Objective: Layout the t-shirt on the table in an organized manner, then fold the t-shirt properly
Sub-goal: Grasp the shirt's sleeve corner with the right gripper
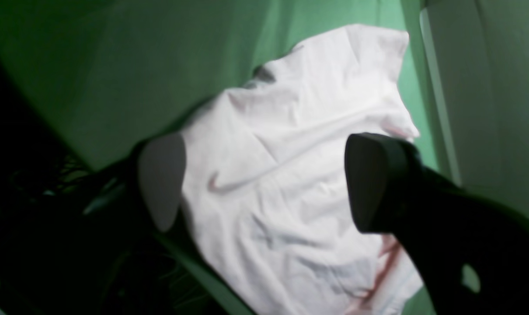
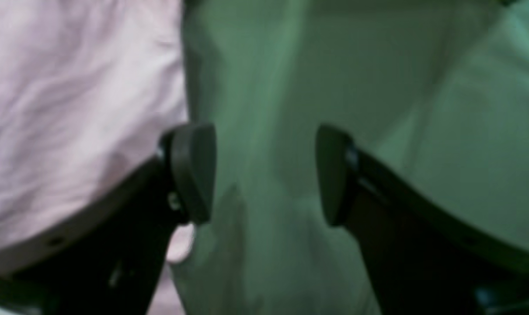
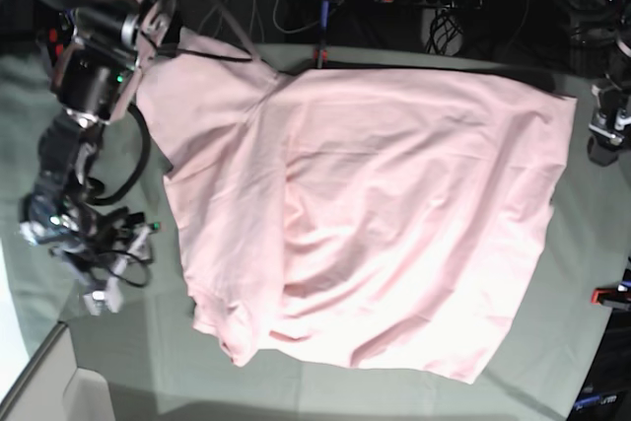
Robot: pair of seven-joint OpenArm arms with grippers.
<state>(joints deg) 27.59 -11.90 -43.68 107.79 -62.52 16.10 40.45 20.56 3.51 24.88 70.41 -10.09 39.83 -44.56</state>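
The right arm (image 3: 84,76) is black and metal-grey, with round jointed housings, small green lights and loose black cables looping beside it. Its black tool (image 2: 264,175) ends in two rounded, matte dark pads (image 2: 194,170) on curved fingers with small screws. The left tool (image 1: 264,179) shows two dark grey-black pads.

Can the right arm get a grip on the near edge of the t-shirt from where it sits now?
Probably yes. The right gripper is open over the bare table, and the t-shirt edge lies right beside one finger with nothing between.
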